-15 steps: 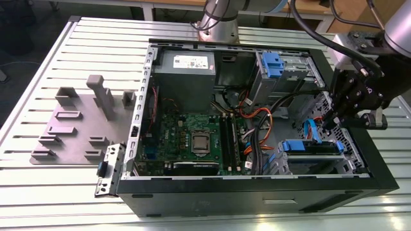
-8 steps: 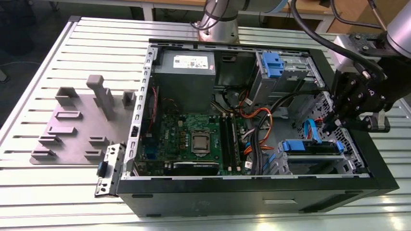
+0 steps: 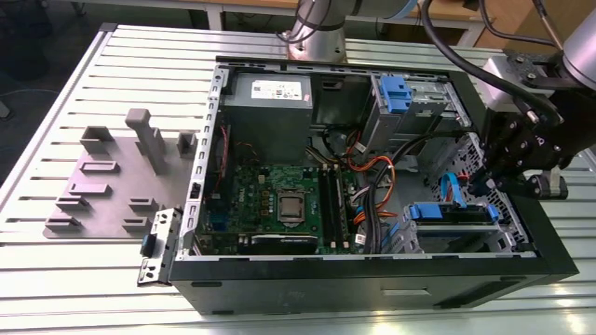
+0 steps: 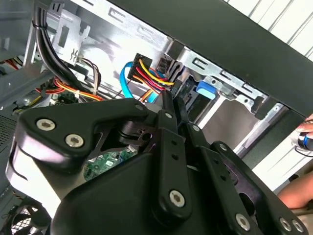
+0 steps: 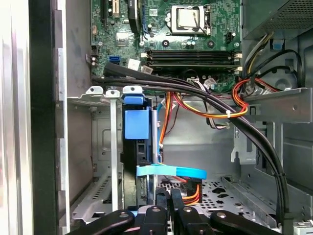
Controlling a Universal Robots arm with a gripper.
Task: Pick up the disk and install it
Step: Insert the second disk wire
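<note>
The disk (image 3: 453,212) sits in the lower drive bay of the open computer case (image 3: 373,283), at the exterior view's right, its blue end piece facing the motherboard. In the first wrist view the disk (image 5: 137,123) stands edge-on between the silver cage rails. My gripper (image 3: 486,183) hangs inside the case just beyond the bay. Its black fingers (image 5: 162,196) lie close together with something thin between them, next to a blue flat cable (image 5: 171,171) and a plug with red, yellow and black wires (image 4: 146,72). In the second wrist view the gripper (image 4: 172,102) points at that plug.
A motherboard (image 3: 279,202) fills the case's middle, with a grey power supply (image 3: 268,98) behind it and an upper bay holding a blue clip (image 3: 395,94). Black cable bundles (image 5: 205,98) cross the case. A grey fixture plate (image 3: 112,181) lies outside it. A person's hand (image 4: 304,133) is beside the case.
</note>
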